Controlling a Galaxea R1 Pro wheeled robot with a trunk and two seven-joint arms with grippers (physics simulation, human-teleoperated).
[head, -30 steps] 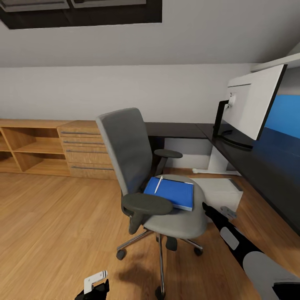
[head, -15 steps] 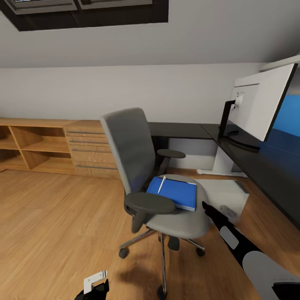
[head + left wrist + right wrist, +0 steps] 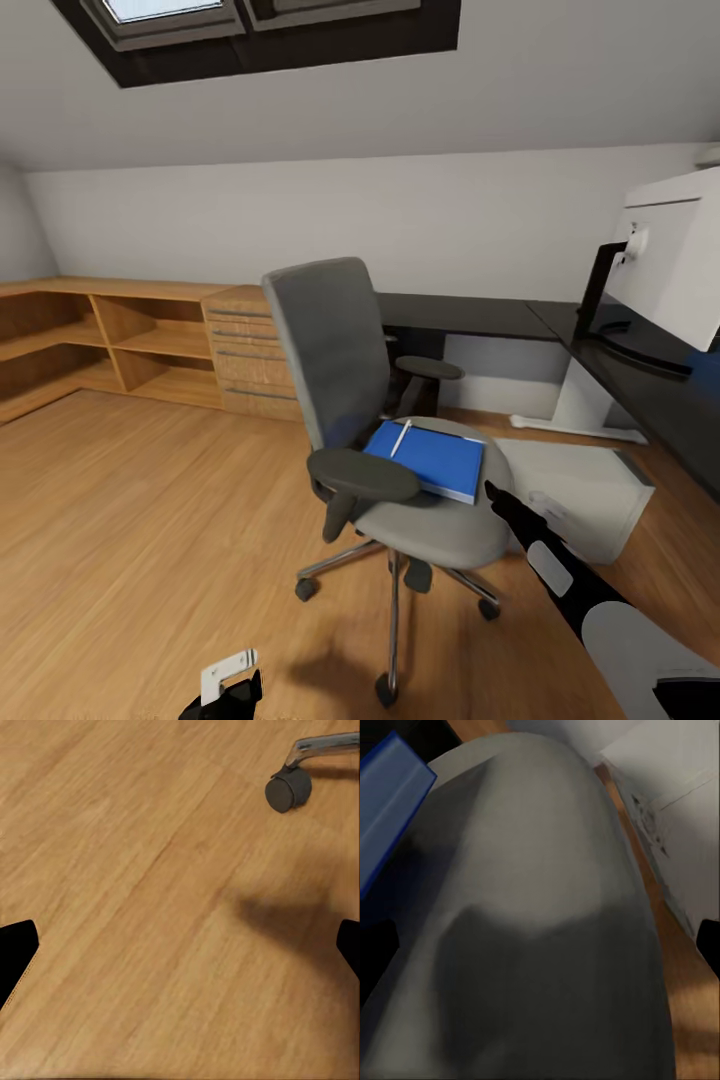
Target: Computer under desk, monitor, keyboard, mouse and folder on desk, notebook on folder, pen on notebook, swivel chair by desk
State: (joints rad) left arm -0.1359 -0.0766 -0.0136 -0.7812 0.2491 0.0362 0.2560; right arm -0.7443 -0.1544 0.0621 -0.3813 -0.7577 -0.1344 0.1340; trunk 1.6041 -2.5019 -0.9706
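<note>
Room: attic bedroom with pale grey sloped ceiling, a dark-framed skylight (image 3: 270, 30) overhead, plain grey back wall.
Floor: light wooden plank floor (image 3: 130, 520), bare around the chair; seen close in the left wrist view with one dark castor (image 3: 288, 791) on a chrome leg.
Shelving: low open wooden shelving with a drawer block (image 3: 150, 345) along the back wall, left of the desk.
Desk: L-shaped desk with glossy black top (image 3: 470, 315) and white pedestal leg, running along the back wall and down the right side.
Monitor: wide flat monitor with white back and slim black stand (image 3: 675, 265), upright on the desk's right wing.
Computer: light silver-grey tower case (image 3: 580, 485), on the floor beside the desk's right wing, just right of the chair.
Chair: grey upholstered swivel chair with black armrests and chrome star base (image 3: 345, 375), standing apart from the desk.
Folder: flat bright blue rectangular folder (image 3: 435, 462) lying on the chair seat.
Pen: short thin pale pen (image 3: 400, 437) lying on top of the folder.
Right gripper (image 3: 492, 493): at the seat's front right edge, near the folder's corner; fingers apart, holding nothing.
Left gripper (image 3: 230, 690): low over the bare floor; fingers spread wide, empty.
</note>
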